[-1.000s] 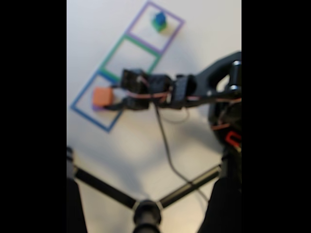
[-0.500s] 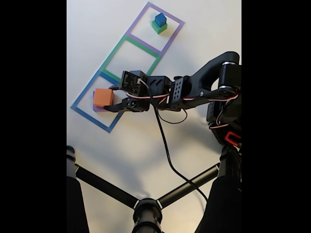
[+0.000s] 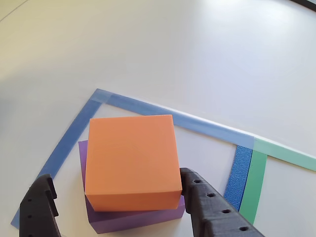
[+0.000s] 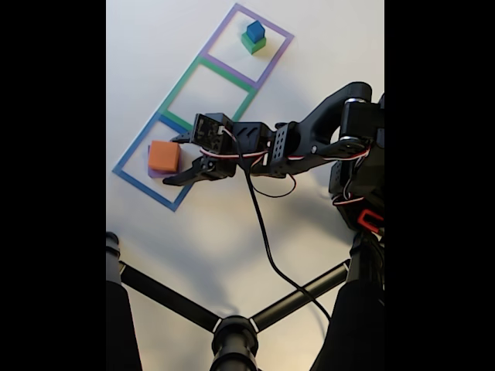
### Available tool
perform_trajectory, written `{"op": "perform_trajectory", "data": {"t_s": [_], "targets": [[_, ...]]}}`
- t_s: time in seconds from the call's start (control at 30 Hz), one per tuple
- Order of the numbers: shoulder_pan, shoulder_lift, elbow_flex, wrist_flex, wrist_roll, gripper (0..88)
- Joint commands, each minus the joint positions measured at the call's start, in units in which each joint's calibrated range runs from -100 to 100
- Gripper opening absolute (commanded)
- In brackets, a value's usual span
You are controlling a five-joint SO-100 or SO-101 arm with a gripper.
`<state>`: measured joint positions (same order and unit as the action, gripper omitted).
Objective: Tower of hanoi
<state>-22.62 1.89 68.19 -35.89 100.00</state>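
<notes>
While the orange block point(image 3: 131, 160) is seen stacked on the purple block point(image 3: 133, 217) inside the blue tape square point(image 4: 135, 147), with the released hand point(image 4: 178, 158) spread beside it, the blue-on-green pair point(image 4: 254, 36) is judged left to be transferred from the far purple square.

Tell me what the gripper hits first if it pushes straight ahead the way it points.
Probably the orange block: the open gripper straddles it, atop the purple block. Depth is uncertain.
</notes>
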Motion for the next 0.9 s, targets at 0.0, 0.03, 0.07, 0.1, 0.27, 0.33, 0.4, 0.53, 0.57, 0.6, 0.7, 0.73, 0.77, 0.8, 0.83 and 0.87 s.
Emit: {"op": "perform_trajectory", "data": {"t_s": [0.0,0.03,0.07,0.1,0.27,0.33,0.4,0.53,0.57,0.6,0.7,0.73,0.77,0.8,0.83,0.87], "targets": [[-0.4,-3.0,-1.9,-1.4,0.0,30.2],[-0.4,-3.7,-2.0,-1.1,0.0,30.0],[-0.5,-4.9,-2.2,0.0,0.0,29.7],[-0.6,-6.4,-2.4,1.1,0.0,29.3],[-0.6,-17.2,-7.2,16.4,0.0,27.2],[-0.4,-22.1,-10.3,25.1,0.0,26.4],[0.2,-27.2,-14.0,35.2,0.0,24.2],[2.2,-36.9,-24.4,61.5,0.0,16.0],[3.0,-38.8,-27.7,68.4,0.0,10.0],[3.7,-40.0,-30.4,73.6,0.0,5.9],[6.7,-42.5,-39.4,89.8,0.0,0.1],[7.6,-42.7,-42.2,93.8,0.0,0.0],[8.6,-42.7,-45.4,97.7,0.0,0.0],[9.5,-42.5,-48.0,100.8,0.0,0.0],[10.8,-42.4,-51.1,104.6,0.0,0.0],[12.2,-42.3,-54.1,108.5,0.0,0.0]]}}
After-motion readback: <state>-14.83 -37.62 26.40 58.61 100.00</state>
